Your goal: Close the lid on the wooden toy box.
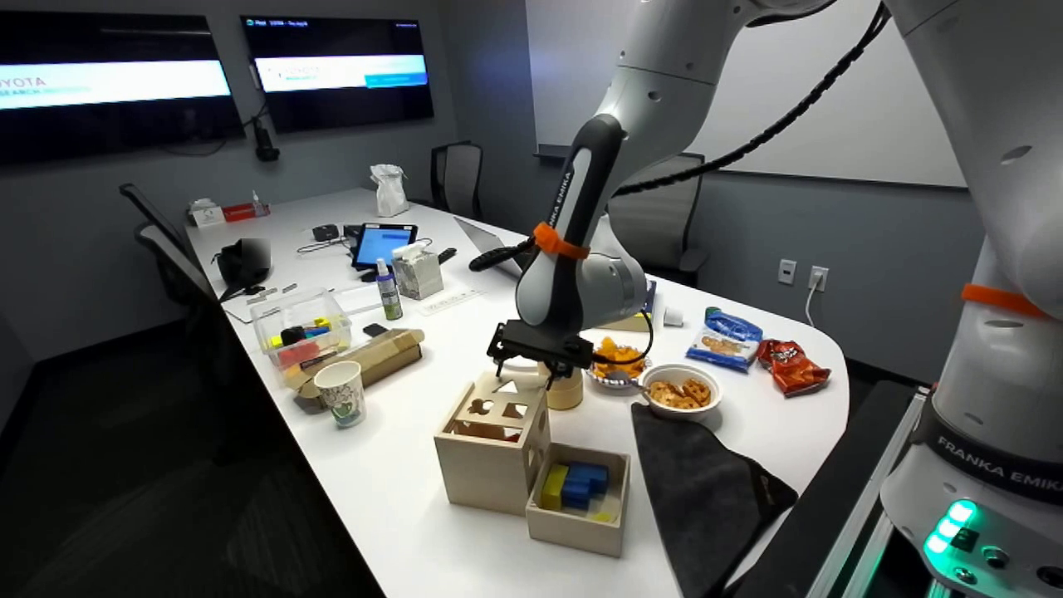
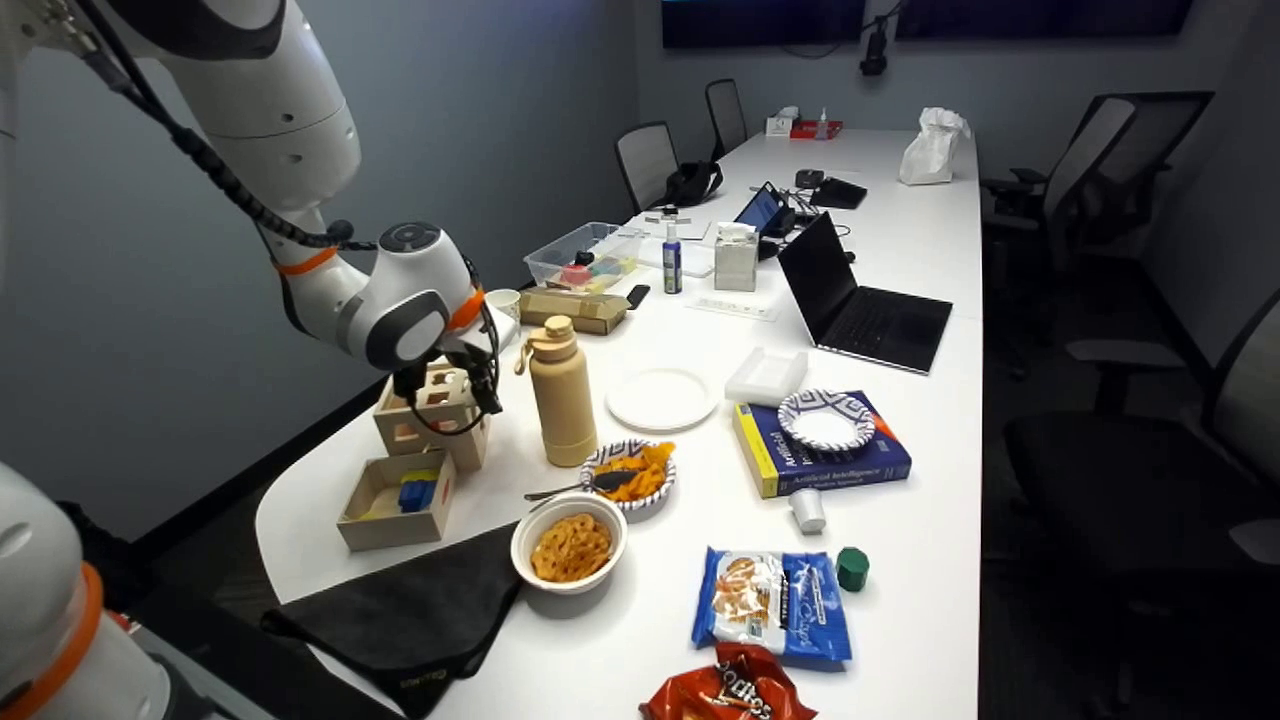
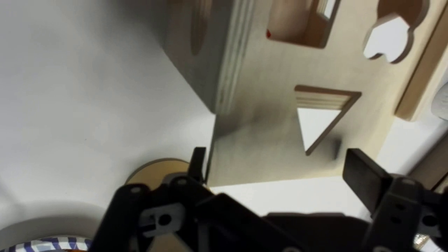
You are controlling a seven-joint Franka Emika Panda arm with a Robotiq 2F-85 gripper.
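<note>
The wooden toy box [image 1: 480, 475] stands on the table, and it also shows in an exterior view [image 2: 468, 440] partly behind the gripper. The lid [image 1: 498, 404], a flat pale panel with shape cut-outs, lies on its top and sticks out past the far side. A gap shows at the near end, with something red inside. In the wrist view the lid [image 3: 259, 150] shows table through its triangle cut-out. My gripper [image 3: 276, 157] is open at the lid's overhanging end, one finger close beside an edge; contact cannot be told. In an exterior view the gripper [image 1: 524, 378] is just above that end.
A small wooden tray [image 1: 575, 528] with blue and yellow blocks touches the box. A tan bottle [image 2: 565, 400] stands close by the gripper. Bowls of food [image 2: 570, 585], a dark cloth pouch [image 1: 706, 490], a paper cup [image 1: 340, 394] and a cardboard box [image 1: 386, 357] lie around.
</note>
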